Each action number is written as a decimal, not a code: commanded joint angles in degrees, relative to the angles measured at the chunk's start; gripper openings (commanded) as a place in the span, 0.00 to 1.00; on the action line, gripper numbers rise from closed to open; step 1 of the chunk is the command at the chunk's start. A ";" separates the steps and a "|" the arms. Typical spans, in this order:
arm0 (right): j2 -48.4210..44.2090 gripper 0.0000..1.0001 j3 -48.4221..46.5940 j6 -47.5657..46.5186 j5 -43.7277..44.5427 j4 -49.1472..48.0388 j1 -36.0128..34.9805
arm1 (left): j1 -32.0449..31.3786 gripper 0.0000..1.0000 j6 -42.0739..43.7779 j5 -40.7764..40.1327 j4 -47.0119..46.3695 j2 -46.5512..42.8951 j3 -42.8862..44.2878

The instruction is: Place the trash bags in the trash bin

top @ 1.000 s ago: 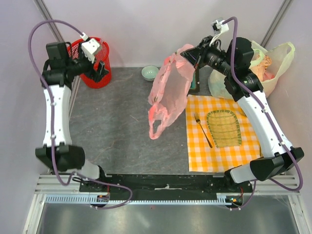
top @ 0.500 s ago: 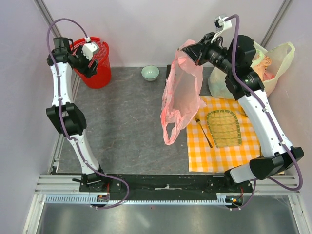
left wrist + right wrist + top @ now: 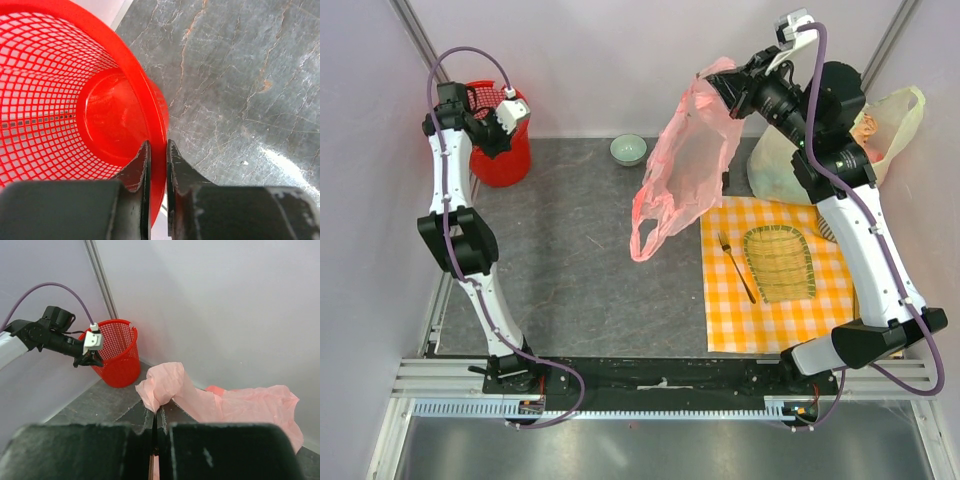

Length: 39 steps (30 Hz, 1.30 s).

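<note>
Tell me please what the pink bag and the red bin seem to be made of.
The pink bag looks like thin plastic film: it is translucent, crinkled and hangs limp in folds. The red bin looks like moulded hard plastic with a glossy finish: an open mesh wall, a solid rim and a solid bottom that shows reflections.

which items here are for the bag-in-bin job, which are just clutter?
Job: pink bag, held by right gripper; red bin, rim pinched by left gripper.
Clutter: bowl, yellow-green bag, checked cloth, fork, woven tray.
</note>
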<state>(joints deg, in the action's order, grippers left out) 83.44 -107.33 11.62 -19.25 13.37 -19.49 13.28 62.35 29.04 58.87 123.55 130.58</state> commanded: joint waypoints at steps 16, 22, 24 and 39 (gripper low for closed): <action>-0.21 0.00 -7.18 -5.11 10.45 -4.66 0.94 | -15.79 0.02 14.21 12.45 19.16 -27.29 -18.77; 0.06 0.00 -12.64 -9.50 15.72 -7.30 1.03 | -29.67 0.02 6.31 14.04 15.41 -41.88 -36.17; -0.38 0.00 -13.26 -9.42 17.39 -8.00 0.94 | -36.09 0.02 1.93 11.67 11.63 -45.56 -41.27; -4.51 0.00 -8.60 -5.11 10.63 -10.37 0.94 | -54.06 0.59 -9.43 -1.62 2.48 -52.97 -52.10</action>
<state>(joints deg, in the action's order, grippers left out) 80.90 -117.12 4.97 -5.52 7.07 -18.57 -40.18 57.65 29.95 64.66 73.03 77.84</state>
